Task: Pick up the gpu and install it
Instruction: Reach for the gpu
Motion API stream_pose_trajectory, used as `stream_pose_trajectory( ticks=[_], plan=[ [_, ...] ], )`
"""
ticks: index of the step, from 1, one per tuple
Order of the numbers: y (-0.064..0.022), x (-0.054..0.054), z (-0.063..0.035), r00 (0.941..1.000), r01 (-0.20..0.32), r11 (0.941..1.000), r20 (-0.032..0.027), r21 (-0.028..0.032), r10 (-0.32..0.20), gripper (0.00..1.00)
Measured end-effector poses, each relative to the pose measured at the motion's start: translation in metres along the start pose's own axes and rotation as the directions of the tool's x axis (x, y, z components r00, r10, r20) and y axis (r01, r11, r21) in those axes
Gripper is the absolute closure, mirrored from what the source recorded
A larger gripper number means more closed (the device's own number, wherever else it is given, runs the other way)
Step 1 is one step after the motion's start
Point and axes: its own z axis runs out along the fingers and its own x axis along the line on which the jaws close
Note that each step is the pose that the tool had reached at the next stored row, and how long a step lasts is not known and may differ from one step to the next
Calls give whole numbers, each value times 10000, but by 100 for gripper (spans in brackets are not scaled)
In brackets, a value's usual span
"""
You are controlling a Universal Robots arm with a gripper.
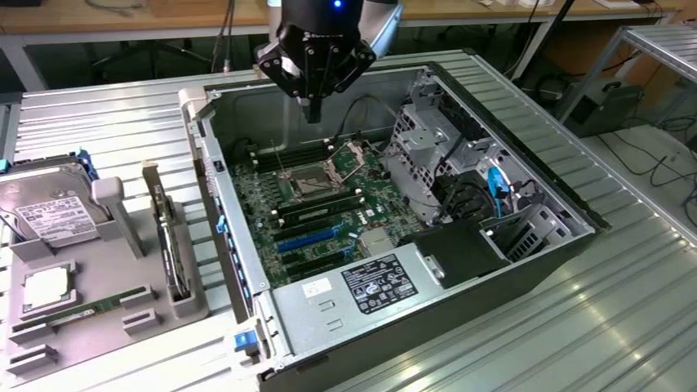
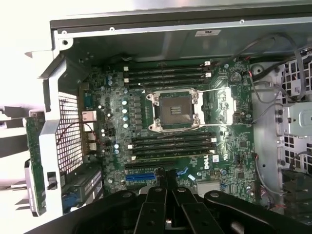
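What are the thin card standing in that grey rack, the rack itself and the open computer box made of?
The gpu: green circuit board, likely fibreglass laminate, with a shiny metal bracket. The rack: matte grey, chunky shapes, probably plastic. The computer case: bare grey sheet metal, judging by thin folded walls.

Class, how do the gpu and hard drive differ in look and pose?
The gpu stands on edge, thin in profile; the hard drive shows its broad silver face with a white label. The gpu sits nearer the computer case than the hard drive. Both rest in the grey holder.
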Motion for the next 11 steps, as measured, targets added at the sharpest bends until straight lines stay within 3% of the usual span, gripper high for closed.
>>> stream_pose_trajectory(
  ticks=[7,9,11],
  plan=[
    [-65,271,-10,10000,-2,10000,10,-1,2,89],
    [-101,441,-15,10000,-2,10000,12,-2,2,89],
    [-124,544,-19,10000,1,10000,12,-1,-1,89]
  ],
)
